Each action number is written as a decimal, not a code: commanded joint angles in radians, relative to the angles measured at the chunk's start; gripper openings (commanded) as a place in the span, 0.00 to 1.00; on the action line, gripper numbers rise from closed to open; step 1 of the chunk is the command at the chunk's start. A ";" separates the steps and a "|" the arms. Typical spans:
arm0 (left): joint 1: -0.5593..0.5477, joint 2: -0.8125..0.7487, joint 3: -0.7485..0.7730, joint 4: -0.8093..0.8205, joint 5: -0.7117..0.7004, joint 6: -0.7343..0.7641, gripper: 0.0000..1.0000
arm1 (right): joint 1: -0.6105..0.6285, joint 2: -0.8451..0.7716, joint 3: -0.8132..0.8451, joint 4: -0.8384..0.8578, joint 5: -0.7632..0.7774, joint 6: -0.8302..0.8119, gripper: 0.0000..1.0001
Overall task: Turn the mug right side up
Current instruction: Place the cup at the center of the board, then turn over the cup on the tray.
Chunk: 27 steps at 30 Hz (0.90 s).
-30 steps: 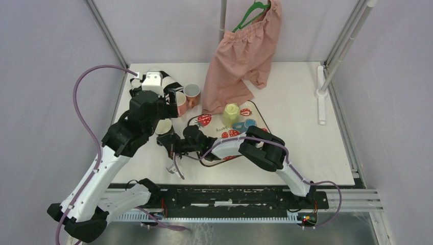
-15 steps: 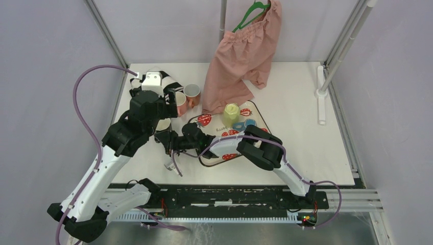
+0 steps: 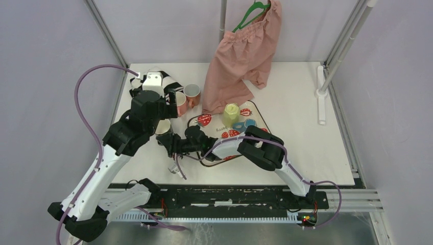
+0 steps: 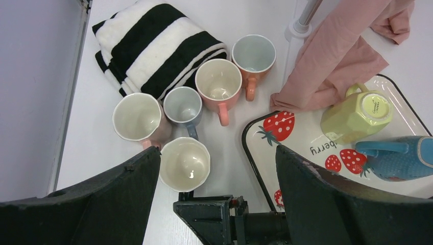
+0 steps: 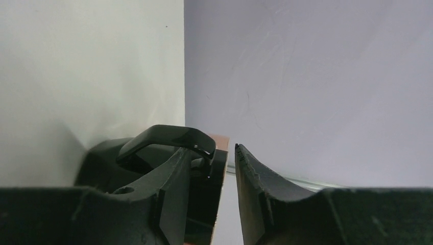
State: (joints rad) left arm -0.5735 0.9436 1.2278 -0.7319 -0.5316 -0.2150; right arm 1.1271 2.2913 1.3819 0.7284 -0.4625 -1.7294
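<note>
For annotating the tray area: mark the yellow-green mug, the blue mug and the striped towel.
yellow-green mug (image 4: 375,103), left wrist view, on its upturned base.
blue mug (image 4: 395,162), left wrist view, on its dotted side wall.
striped towel (image 4: 153,48), left wrist view, on its folded top face.

A folded black-and-white striped towel (image 4: 153,46) lies on the counter far left of the strawberry-printed white tray (image 4: 298,145). Pink fabric shorts (image 4: 337,61) hang just behind it.

Left tool (image 4: 217,153) gapes wide; right tool (image 5: 228,168) (low, reaching leftward) stands partly parted.
</note>
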 commanded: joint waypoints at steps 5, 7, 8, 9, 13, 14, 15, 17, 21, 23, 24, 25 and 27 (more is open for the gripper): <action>0.003 -0.020 0.006 -0.006 -0.022 0.007 0.89 | 0.002 -0.084 -0.063 0.060 0.005 -0.010 0.47; 0.003 -0.020 0.006 -0.009 -0.021 0.004 0.89 | 0.002 -0.089 -0.076 0.065 0.013 -0.010 0.50; 0.003 -0.021 0.007 -0.012 -0.022 0.003 0.89 | 0.003 -0.098 -0.088 0.071 0.019 -0.010 0.51; 0.003 -0.022 0.007 -0.012 -0.022 0.003 0.89 | 0.005 -0.110 -0.103 0.077 0.026 -0.009 0.52; 0.003 -0.025 0.010 -0.009 -0.017 0.001 0.90 | 0.008 -0.181 -0.186 0.090 0.044 -0.010 0.53; 0.003 -0.025 0.010 -0.005 -0.011 0.002 0.89 | 0.010 -0.202 -0.218 0.105 0.053 -0.001 0.53; 0.002 -0.025 0.009 0.002 -0.003 0.004 0.90 | 0.011 -0.233 -0.248 0.124 0.062 0.012 0.53; 0.003 -0.029 0.005 0.017 0.009 0.008 0.90 | 0.017 -0.295 -0.319 0.155 0.090 0.049 0.53; 0.003 -0.030 -0.003 0.042 0.039 0.012 0.90 | 0.028 -0.450 -0.472 0.203 0.157 0.185 0.54; 0.003 -0.029 -0.006 0.053 0.055 0.008 0.91 | 0.034 -0.536 -0.552 0.223 0.202 0.248 0.54; 0.003 -0.027 -0.007 0.058 0.059 0.003 0.91 | 0.037 -0.580 -0.598 0.238 0.224 0.283 0.54; 0.003 -0.026 -0.009 0.065 0.066 -0.005 0.91 | 0.041 -0.618 -0.636 0.248 0.257 0.337 0.54; 0.003 -0.024 -0.012 0.074 0.070 -0.020 0.91 | 0.048 -0.705 -0.684 0.223 0.325 0.451 0.54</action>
State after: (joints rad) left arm -0.5735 0.9264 1.2201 -0.7223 -0.4885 -0.2153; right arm 1.1603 1.7336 0.7860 0.8932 -0.2783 -1.5196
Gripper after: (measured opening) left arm 0.906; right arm 0.539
